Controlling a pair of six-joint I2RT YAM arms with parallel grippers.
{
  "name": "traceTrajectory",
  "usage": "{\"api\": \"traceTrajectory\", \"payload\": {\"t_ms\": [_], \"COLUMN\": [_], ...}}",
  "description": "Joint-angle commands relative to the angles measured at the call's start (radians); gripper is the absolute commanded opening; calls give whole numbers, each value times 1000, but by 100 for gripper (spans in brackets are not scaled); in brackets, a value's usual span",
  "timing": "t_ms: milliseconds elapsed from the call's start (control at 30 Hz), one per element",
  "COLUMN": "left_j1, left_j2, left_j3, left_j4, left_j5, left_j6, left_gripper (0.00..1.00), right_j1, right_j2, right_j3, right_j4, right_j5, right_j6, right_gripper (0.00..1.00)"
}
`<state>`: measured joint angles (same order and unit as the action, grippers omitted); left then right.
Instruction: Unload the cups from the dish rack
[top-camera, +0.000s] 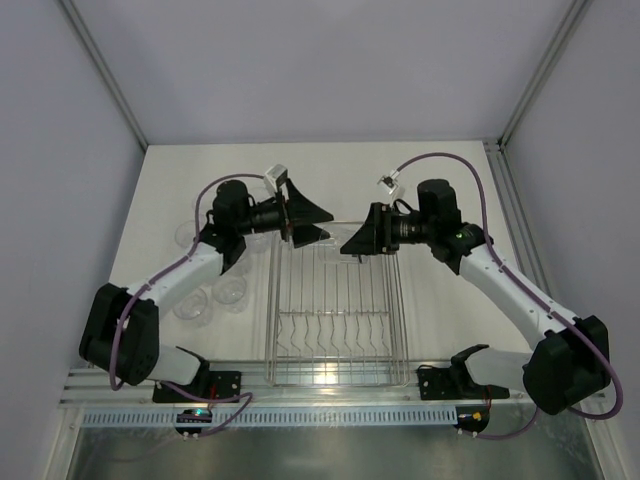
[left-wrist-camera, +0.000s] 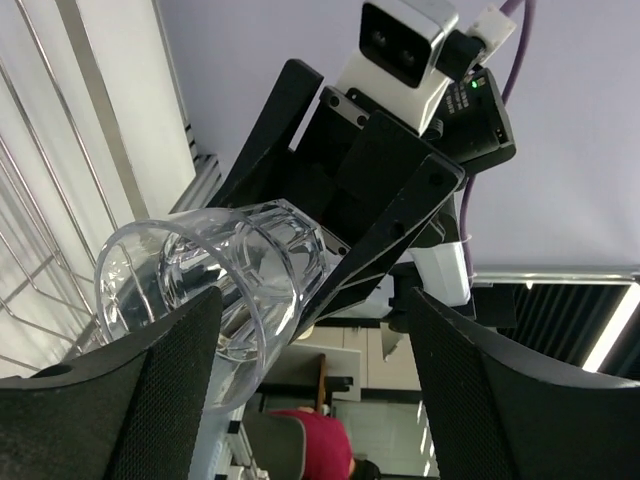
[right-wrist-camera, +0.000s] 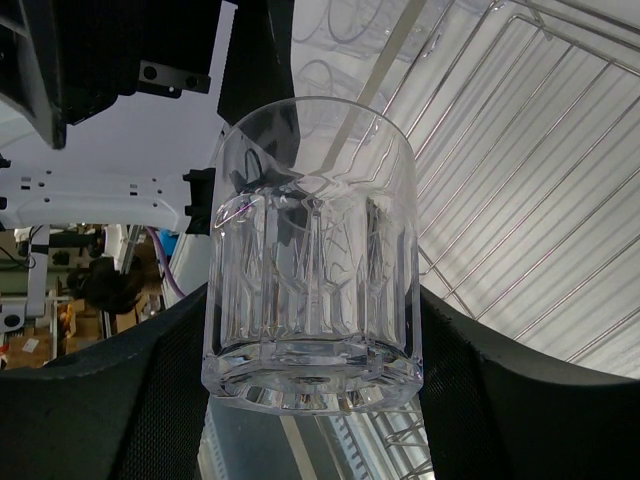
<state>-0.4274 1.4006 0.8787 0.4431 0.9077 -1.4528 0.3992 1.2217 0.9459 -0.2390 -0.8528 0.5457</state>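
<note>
Both arms meet above the far end of the dish rack, which sits mid-table w/ its near rim by the table's near edge & its curved prongs in the near half.

Right gripper is clamped on the held cup. Its pads press the sides low down, by the base; the fluted wall & thick bottom are plain in the right wrist view. The held cup is off the rack, in the air over the rack's far edge. It lies roughly sideways w/ its open mouth toward the left arm.

Left gripper is spread wide, approx. level w/ the cup's mouth. In the left wrist view the rim overlaps the inner face of one of its fingers, while the other finger stands well apart from the cup. Can't tell if the rim actually touches that pad.

From above, the two grippers sit tip to tip, nearly touching. The held cup is only a faint outline there.

Loose cups stand on the table left of the rack, btwn its left rim & the left arm, toward the table's left edge. They're clear plastic, so the exact count is unclear.
</note>
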Motion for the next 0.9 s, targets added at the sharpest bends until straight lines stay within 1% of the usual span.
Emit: {"api": "traceTrajectory", "payload": {"t_ms": [0,67,100,167,200,267,300,333,367,400,433,500,533,567,633,667,700,733,767,800,833,867], "left_j1": [-45,-60,-76,-88,-96,-97,-97,-97,-97,-97,-97,-97,-96,-94,-83,-76,-61,-51,-41,-22,-13,-5], "left_j2": [27,40,55,70,80,104,110,127,138,146,156,179,185,193,213,221,234,241,248,267,277,291], "left_j3": [12,20,25,35,39,39,39,37,42,40,42,51,58,66,100,118,144,202,245,288,386,441], "left_j4": [63,83,95,143,160,213,229,256,267,282,296,316,315,313,290,269,200,156,101,-44,-113,-207], "left_j5": [37,23,22,10,8,-12,-21,-27,-33,-36,-36,-46,-50,-53,-72,-75,-78,-82,-85,-92,-111,-127], "left_j6": [-11,-27,-32,-50,-70,-92,-115,-124,-133,-152,-162,-170,-170,-169,-150,-135,-117,-53,-13,27,76,177], "left_gripper": [72,69,64,57,48,38,30,25,21,13,10,0,0,0,0,0,0,0,0,0,0,0], "right_j1": [-3,-3,-5,-3,-3,-5,-3,-5,-3,-3,-3,-5,-5,-3,-3,-3,-3,-3,-3,-3,-3,-3], "right_j2": [-11,-1,2,10,13,18,19,21,21,21,21,18,16,18,16,15,12,4,-1,-5,-10,-11], "right_j3": [45,50,53,56,62,70,74,73,74,74,74,73,71,71,77,83,90,93,94,99,99,102], "right_j4": [58,58,60,58,56,43,40,37,32,29,26,23,24,18,6,-14,-26,-35,-51,-62,-84,-98], "right_j5": [-20,-23,-28,-31,-34,-34,-35,-37,-35,-35,-38,-37,-32,-31,-20,-8,4,17,41,49,57,73], "right_j6": [-1,-3,-1,-4,-9,-16,-23,-26,-26,-29,-29,-27,-29,-29,-39,-47,-55,-64,-70,-76,-85,-101], "right_gripper": [4,4,4,4,4,4,4,4,9,10,11,28,36,51,68,86,97,100,100,100,100,100]}}
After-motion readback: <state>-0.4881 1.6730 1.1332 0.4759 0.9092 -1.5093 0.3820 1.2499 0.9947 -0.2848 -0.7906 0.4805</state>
